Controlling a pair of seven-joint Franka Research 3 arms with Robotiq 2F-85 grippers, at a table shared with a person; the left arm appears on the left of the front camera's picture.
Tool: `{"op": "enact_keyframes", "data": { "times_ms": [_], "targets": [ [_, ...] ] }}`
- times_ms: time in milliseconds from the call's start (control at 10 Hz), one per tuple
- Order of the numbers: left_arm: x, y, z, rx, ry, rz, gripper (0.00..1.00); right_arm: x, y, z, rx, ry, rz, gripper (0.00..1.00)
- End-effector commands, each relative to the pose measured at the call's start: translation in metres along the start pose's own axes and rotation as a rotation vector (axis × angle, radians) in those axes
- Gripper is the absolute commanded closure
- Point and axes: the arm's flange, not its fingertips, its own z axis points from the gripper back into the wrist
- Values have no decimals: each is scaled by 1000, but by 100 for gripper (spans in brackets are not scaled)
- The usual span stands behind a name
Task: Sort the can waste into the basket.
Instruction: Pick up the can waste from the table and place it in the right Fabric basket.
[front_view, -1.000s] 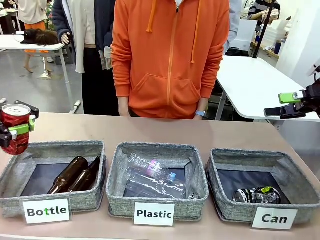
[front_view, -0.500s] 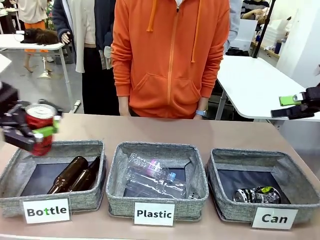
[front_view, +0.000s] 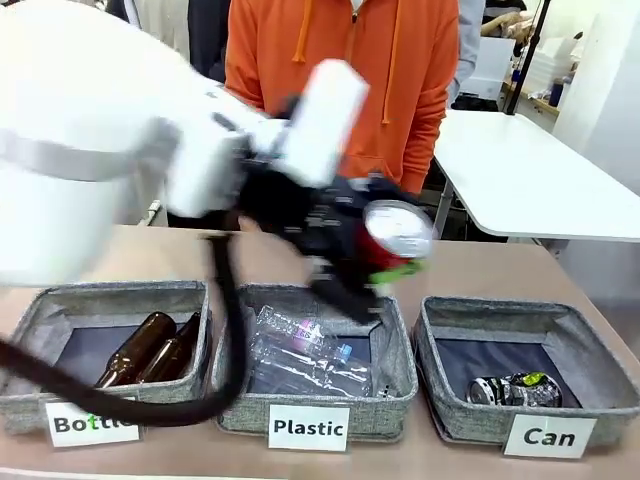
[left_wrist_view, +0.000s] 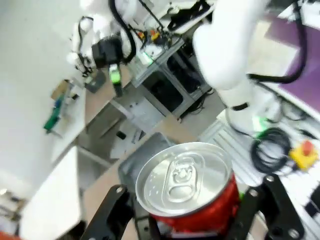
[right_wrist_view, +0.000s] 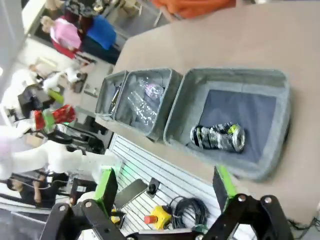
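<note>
The left gripper was clamped on the red can, carrying it in the air over the far right corner of the middle bin, the one labelled "Plastic". The can was tipped well over, its long axis far from vertical and its silver top facing up and toward the front camera. In the left wrist view the same can sat between the two black fingers, top toward the lens, pull tab intact.

The dark can lay on its side on the dark floor of the basket, labelled "Can", near the front wall. Its long axis ran left to right along the table's edge, silver top pointing toward the Plastic bin. The right wrist view showed it there too, alone in the basket.

The right gripper had its jaws spread wide, nothing between them, off to the right of the basket.

Counted: two cans, one red and one dark; three grey bins in a row; two brown bottles in the "Bottle" bin; clear plastic bottles in the middle bin, number unclear. A person in an orange hoodie stood at the far side.
</note>
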Motion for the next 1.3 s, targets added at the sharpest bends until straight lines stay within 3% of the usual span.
{"op": "enact_keyframes", "data": {
  "times_ms": [0,100,200,600,900,1200],
  "targets": [
    [-47,68,-59,7,38,-5,100,-58,-6,-3,59,-37,36,0],
    [-54,84,-94,-14,34,14,100,-76,-12,2,95,-114,81,0],
    [-59,96,-126,-35,29,45,100,-23,-4,20,21,-27,-1,0],
    [-64,119,-225,-11,116,-6,100,-23,-4,20,21,-27,-1,0],
    [-85,133,-252,-45,237,-18,100,-23,-4,20,21,-27,-1,0],
    [-100,139,-253,-61,260,28,100,-23,-4,20,21,-27,-1,0]
  ]
}}
